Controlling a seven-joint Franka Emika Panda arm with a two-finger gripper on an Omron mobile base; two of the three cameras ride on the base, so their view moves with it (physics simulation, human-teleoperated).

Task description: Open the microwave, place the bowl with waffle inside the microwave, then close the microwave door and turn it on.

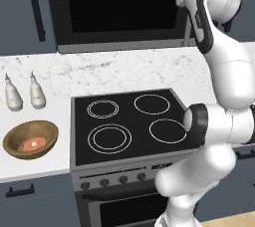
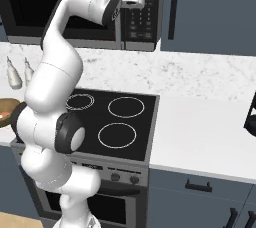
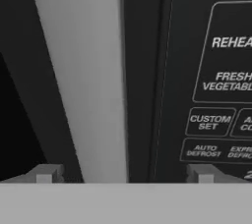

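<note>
Pincer: jaws spread wide, nothing between them, raised to the microwave front. Hand view puts the two fingertips either side of a pale vertical bar, evidently the door handle, with the dark button panel just to its right.

Microwave door: shut, black glass window, thin silver-grey frame, mounted above the stove. Judged stiff and hinged, likely at the far side from the handle; swings rather than lifts. Best hold is the handle bar itself, straddled by both tips and pulled outward along an arc; the glass offers no purchase.

Stove: four rings, knobs along the front, directly under the microwave.

Bowl with waffle: on the white counter left of the stove, well apart from the pincer, upright. Wood, rigid and probably light; the rim is the sensible place to pinch. Waffle: small, reddish-orange, loose at the bottom, so a tilt could slide it.

Two pale bottles: standing behind the bowl, near the wall.
</note>
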